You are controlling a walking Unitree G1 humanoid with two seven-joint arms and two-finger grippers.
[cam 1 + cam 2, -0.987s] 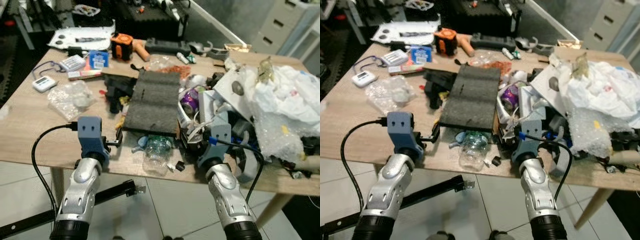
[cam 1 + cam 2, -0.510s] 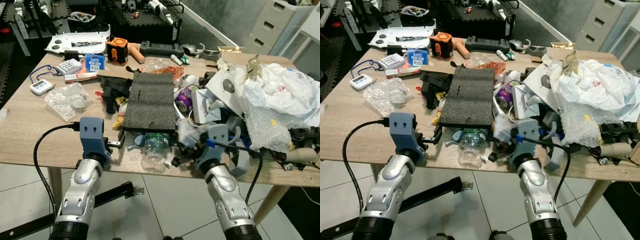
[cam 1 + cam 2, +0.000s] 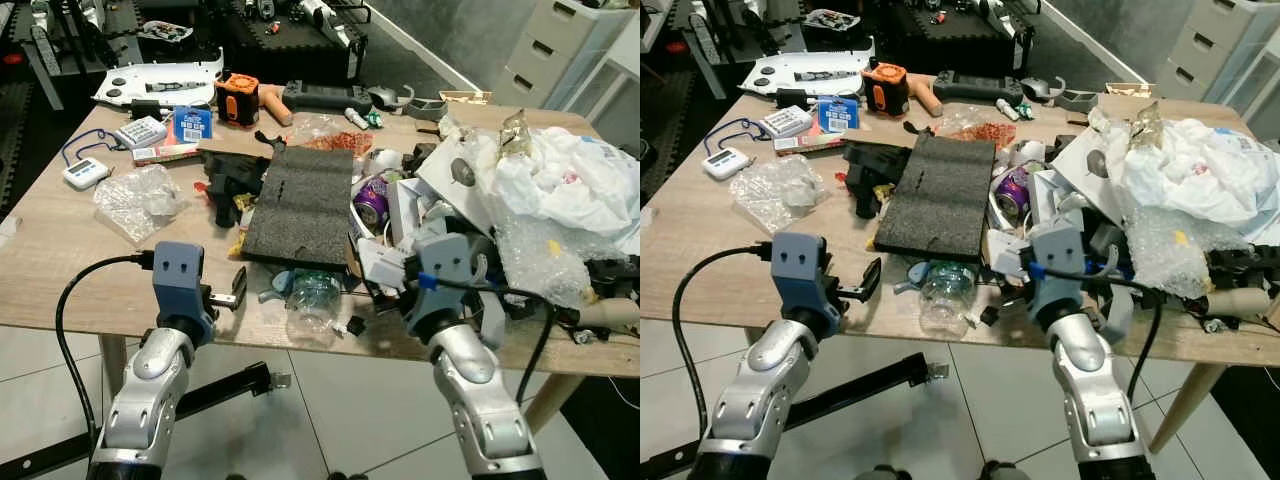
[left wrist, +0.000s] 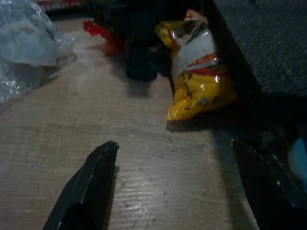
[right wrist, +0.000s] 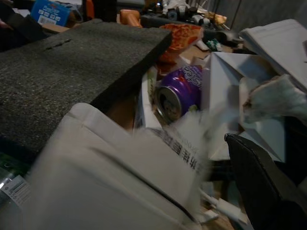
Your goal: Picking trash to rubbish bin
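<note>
Right end effector (image 3: 385, 268) open at white crumpled paper carton (image 3: 378, 266) at the heap's near edge on the wooden counter (image 3: 60, 260), left end effector (image 4: 175, 158) released near yellow snack wrapper (image 4: 199, 81); lifting risks dragging tangled white cable (image 5: 225, 208) and clear crushed plastic bottle (image 3: 310, 305) off

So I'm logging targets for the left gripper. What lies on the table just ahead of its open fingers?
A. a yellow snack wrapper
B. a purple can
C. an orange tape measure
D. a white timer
A: the left wrist view shows the left gripper open over bare wood, with the yellow snack wrapper just beyond its fingers.
</note>
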